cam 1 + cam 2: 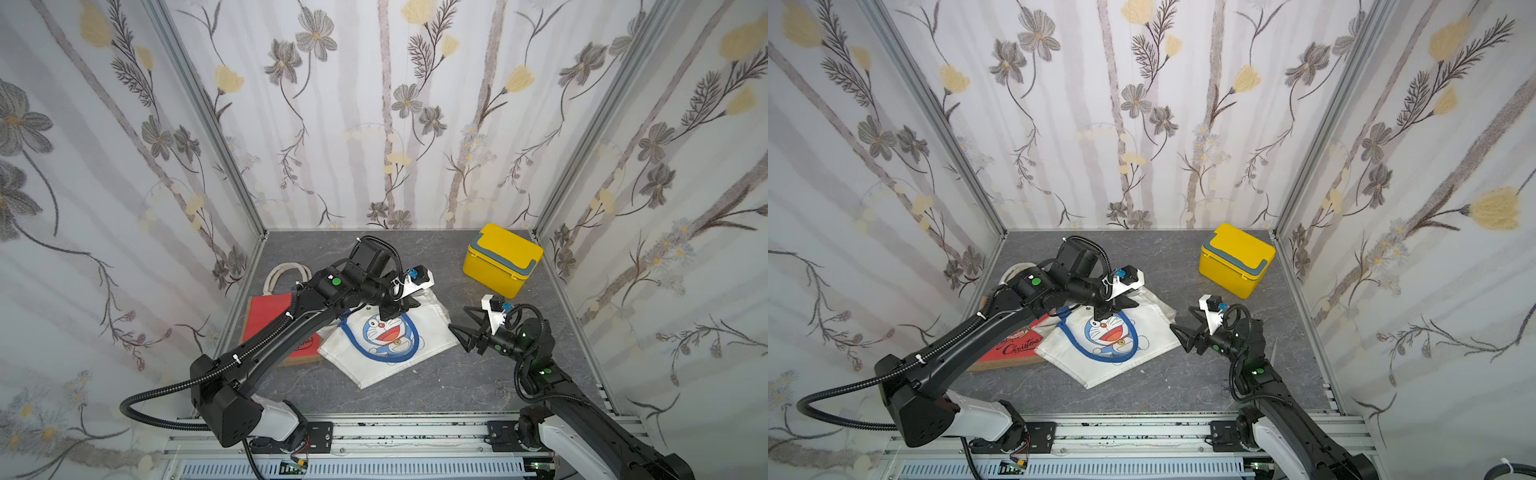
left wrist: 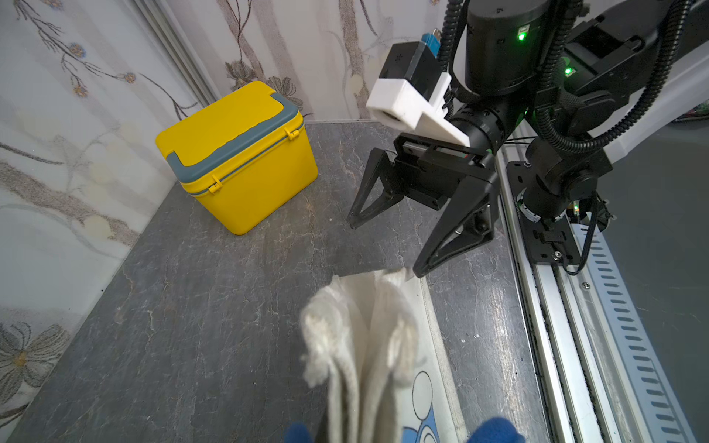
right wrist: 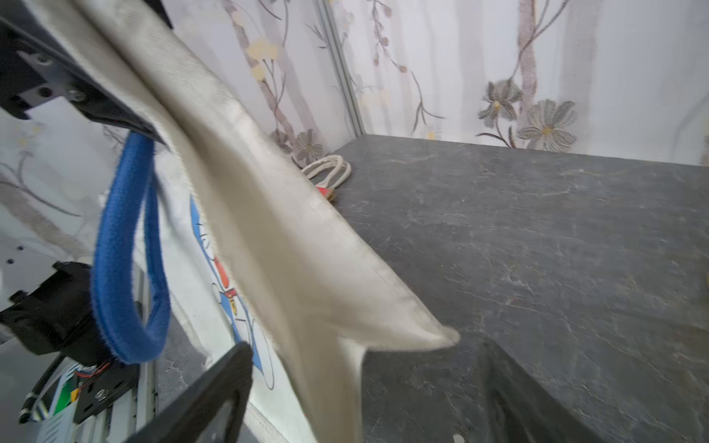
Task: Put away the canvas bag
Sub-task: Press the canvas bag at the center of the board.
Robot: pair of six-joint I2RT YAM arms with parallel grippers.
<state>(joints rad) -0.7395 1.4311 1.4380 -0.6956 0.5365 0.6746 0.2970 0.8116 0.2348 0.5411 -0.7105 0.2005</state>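
In both top views the canvas bag [image 1: 390, 338] [image 1: 1108, 338] lies near the middle of the grey table [image 1: 436, 388]. Its left edge overlaps a red bag [image 1: 268, 313] that sits by the left wall. A yellow box [image 1: 500, 259] stands in the far right corner, and bare table runs between it, the canvas bag and the near rail. The left gripper [image 1: 400, 308] is clamped on the far top edge of the canvas bag, with the left arm stretched long from the near left across the red bag. The right gripper [image 1: 457, 318] stands wide and holds nothing, just beside the bag's right corner, its arm bent up from the near right. In the left wrist view the bunched canvas bag [image 2: 364, 337] runs toward the right gripper [image 2: 383, 248], and one fingertip is about touching the cloth corner. In the right wrist view the canvas bag [image 3: 268, 230] hangs raised from the left gripper, a blue handle [image 3: 115, 268] loops below it, and its corner sits between the spread fingers [image 3: 215, 391].
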